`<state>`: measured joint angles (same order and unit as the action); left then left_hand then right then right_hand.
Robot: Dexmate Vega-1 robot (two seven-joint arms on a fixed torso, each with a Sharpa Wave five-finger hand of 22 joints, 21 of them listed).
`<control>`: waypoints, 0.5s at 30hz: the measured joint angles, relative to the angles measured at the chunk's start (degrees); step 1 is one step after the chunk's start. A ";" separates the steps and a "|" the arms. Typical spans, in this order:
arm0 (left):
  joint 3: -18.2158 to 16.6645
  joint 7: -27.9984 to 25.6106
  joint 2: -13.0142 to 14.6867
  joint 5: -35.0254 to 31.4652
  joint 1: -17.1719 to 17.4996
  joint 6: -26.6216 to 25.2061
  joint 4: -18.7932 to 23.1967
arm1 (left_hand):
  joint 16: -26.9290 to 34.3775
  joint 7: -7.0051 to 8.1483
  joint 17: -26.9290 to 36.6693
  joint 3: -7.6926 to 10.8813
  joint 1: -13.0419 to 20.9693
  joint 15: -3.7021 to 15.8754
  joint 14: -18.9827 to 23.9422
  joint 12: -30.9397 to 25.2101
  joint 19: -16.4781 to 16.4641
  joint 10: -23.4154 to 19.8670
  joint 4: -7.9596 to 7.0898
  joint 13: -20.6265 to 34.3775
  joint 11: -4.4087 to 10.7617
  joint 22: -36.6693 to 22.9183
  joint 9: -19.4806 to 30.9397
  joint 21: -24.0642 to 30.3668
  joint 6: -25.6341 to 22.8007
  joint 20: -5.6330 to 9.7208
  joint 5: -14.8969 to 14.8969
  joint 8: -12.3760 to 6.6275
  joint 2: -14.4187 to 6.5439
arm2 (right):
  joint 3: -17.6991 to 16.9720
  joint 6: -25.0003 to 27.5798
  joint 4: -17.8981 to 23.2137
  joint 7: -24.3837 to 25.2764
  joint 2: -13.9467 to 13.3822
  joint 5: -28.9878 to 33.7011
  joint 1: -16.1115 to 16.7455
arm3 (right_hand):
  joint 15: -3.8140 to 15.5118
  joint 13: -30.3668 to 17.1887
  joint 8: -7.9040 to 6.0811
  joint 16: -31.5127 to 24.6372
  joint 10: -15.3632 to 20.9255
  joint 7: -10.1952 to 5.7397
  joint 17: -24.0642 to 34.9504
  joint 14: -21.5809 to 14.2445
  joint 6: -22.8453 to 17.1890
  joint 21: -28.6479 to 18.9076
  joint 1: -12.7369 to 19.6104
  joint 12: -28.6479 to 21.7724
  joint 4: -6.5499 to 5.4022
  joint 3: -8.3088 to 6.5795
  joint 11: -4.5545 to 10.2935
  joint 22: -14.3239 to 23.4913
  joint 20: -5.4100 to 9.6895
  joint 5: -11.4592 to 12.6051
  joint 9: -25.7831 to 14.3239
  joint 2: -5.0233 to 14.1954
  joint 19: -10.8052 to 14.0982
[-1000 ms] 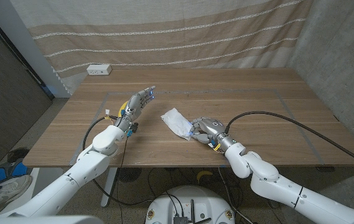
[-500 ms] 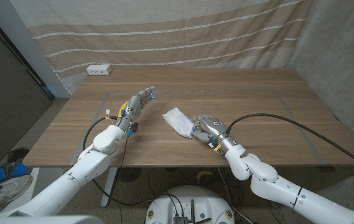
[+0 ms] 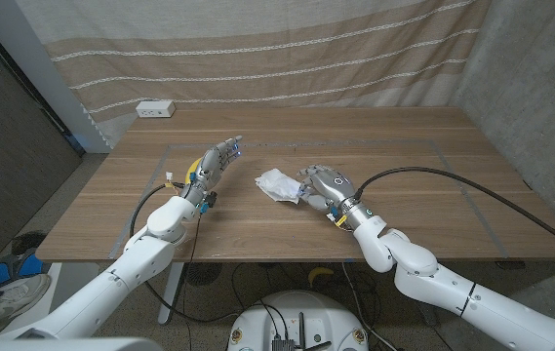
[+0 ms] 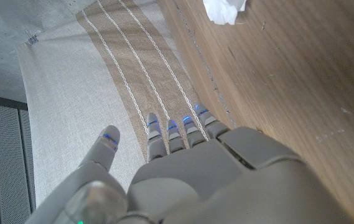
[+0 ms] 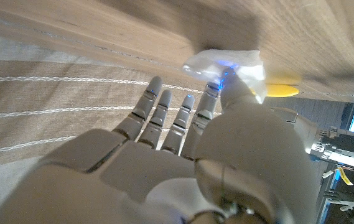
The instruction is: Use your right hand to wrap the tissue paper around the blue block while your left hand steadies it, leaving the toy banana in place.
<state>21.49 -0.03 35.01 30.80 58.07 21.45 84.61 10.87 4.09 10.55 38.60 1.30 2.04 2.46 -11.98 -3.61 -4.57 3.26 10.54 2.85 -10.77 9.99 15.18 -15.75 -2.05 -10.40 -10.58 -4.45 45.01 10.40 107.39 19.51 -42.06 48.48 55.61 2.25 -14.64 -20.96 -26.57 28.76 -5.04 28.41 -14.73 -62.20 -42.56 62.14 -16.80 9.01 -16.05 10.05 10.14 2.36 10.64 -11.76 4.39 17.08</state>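
Note:
The white tissue paper [image 3: 279,183] is held up over the wooden table [image 3: 404,156], just past its middle. My right hand [image 3: 326,185] stands beside the tissue on its right, fingers stretched out. In the right wrist view its thumb and index finger pinch the tissue [image 5: 226,65]. The blue block is hidden; I cannot tell whether it lies under the tissue. The yellow toy banana [image 3: 190,170] lies at the left, partly behind my left hand [image 3: 217,159]. That hand hovers raised with fingers straight and apart, holding nothing. The tissue [image 4: 224,9] sits well away from it.
A white power strip [image 3: 156,109] lies at the table's far left edge, in front of a striped curtain. Thin tape lines mark a rectangle on the tabletop. A black cable trails from my right arm across the table's right side.
My right hand has risen from the table, staying beside the tissue. The tissue has been lifted off the table. The left hand has held still.

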 measured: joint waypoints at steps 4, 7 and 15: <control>-0.17 -0.36 -0.10 0.18 0.26 0.07 -0.03 | 0.00 0.31 0.00 0.00 0.00 0.00 0.00 0.00 0.00 0.00 0.00 0.00 0.00 -0.18 0.00 0.00 0.31 0.00 0.00 0.00 0.00 | 0.15 -1.16 0.02 -1.21 -0.31 0.65 -1.34 | 0.00 0.00 0.00 0.00 -0.42 0.00 0.00 0.00 0.00 0.00 -0.01 0.00 -0.24 0.24 0.42 0.00 -0.01 0.00 -0.53 0.01 -0.05; -0.33 -0.36 -0.13 0.18 0.51 0.07 -0.01 | 0.00 0.31 0.00 -0.16 0.00 -0.11 0.57 0.00 0.00 0.00 -0.16 0.00 0.00 -0.32 0.00 0.00 0.31 0.00 0.00 0.00 0.00 | 0.15 -2.39 0.02 -2.07 -0.31 1.14 -1.34 | 0.00 -0.01 0.00 0.00 -0.68 -0.22 0.00 0.00 0.22 0.00 -0.02 0.28 -0.24 0.24 0.64 0.00 -0.01 0.00 -0.90 0.01 -0.44; -0.66 -1.24 -0.24 0.60 1.08 0.13 0.36 | 0.67 0.00 -0.01 -0.48 0.00 -0.30 3.18 0.33 -0.31 0.00 -0.48 0.00 0.01 -0.31 0.00 0.00 0.62 -0.30 0.00 0.00 0.00 | 0.31 -5.36 -0.91 -3.45 -0.72 2.52 -4.69 | 0.00 -0.01 -0.05 0.30 -0.95 -0.61 -0.25 0.00 0.61 0.00 -0.54 0.50 -0.40 0.40 0.50 0.00 -0.01 0.42 -1.53 0.54 -0.43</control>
<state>20.84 -1.28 34.76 31.40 59.15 21.57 84.98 11.53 4.09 10.54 38.12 1.30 1.74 5.65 -11.65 -3.92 -4.57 2.79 10.54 2.85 -11.08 10.00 15.18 -15.13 -2.35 -10.40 -10.58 -4.45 45.32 5.05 106.48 16.06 -42.78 51.00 50.92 2.25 -14.65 -21.01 -26.27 27.81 -5.65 28.15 -14.74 -61.59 -42.56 61.60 -16.30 8.61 -15.66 10.56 10.14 2.35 11.05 -13.29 4.92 16.65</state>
